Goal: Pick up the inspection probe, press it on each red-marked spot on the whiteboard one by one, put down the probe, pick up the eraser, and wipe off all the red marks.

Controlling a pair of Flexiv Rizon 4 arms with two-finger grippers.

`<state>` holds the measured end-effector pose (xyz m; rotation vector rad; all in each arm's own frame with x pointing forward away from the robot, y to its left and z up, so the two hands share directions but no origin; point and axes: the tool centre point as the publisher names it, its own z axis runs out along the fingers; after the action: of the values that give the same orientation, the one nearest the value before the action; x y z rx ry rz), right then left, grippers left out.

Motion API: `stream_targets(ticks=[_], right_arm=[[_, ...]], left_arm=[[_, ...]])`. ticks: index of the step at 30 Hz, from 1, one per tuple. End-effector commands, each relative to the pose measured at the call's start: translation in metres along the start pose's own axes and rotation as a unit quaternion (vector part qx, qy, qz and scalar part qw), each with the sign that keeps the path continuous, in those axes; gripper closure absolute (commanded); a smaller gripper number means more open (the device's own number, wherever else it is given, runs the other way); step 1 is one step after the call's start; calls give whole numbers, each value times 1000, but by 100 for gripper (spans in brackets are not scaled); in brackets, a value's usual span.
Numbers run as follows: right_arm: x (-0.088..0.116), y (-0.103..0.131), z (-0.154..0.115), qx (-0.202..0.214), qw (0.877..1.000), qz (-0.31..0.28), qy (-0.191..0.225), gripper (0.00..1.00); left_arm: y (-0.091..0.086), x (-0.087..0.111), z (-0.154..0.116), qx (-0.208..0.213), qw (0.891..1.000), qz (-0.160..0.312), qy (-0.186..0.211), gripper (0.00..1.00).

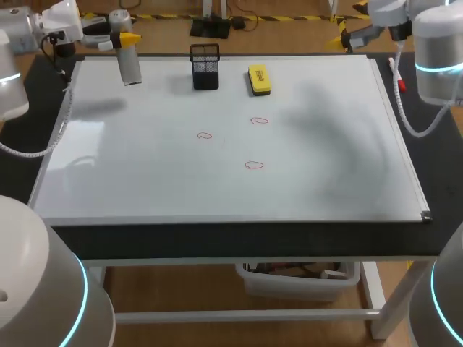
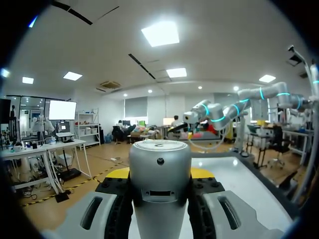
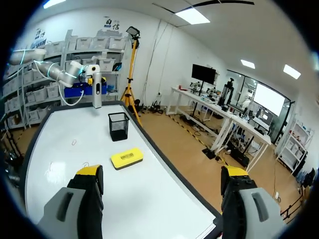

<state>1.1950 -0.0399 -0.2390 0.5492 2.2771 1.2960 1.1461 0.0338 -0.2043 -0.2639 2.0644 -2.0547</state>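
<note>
The silver cylindrical inspection probe (image 1: pixel 129 65) hangs upright over the whiteboard's (image 1: pixel 145 181) far left corner, with my left gripper (image 1: pixel 124 40) shut on it. In the left wrist view the probe (image 2: pixel 159 169) fills the gap between the yellow-tipped fingers (image 2: pixel 115 173). Three red marks (image 1: pixel 205 135) (image 1: pixel 260 121) (image 1: pixel 254 165) sit mid-board. The yellow eraser (image 1: pixel 259 79) lies at the far edge. My right gripper (image 1: pixel 356 36) stays beyond the far right corner, and in its own view it (image 3: pixel 162 174) is open and holds nothing, with the eraser (image 3: pixel 126 158) ahead.
A black mesh pen holder (image 1: pixel 205 66) stands between the probe and the eraser, also visible from the right wrist (image 3: pixel 118 126). A red marker (image 1: pixel 397 76) lies on the black table right of the board.
</note>
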Motion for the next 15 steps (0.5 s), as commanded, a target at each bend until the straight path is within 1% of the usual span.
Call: stream_targets(ticks=[1,6,10,15], right_arm=[[-12,2,16,36,996,-5,79,0],[-18,1,27,71,990,-32,116,0],[-24,1,34,78,985,-41,145,0],[-28,0,48,106,975,-64,184,0]], left_arm=[[-2,2,0,-1,1000,1,-3,100],[-2,2,0,-1,1000,1,-3,100],[-2,2,0,-1,1000,1,-3,100],[-2,2,0,-1,1000,1,-3,100]])
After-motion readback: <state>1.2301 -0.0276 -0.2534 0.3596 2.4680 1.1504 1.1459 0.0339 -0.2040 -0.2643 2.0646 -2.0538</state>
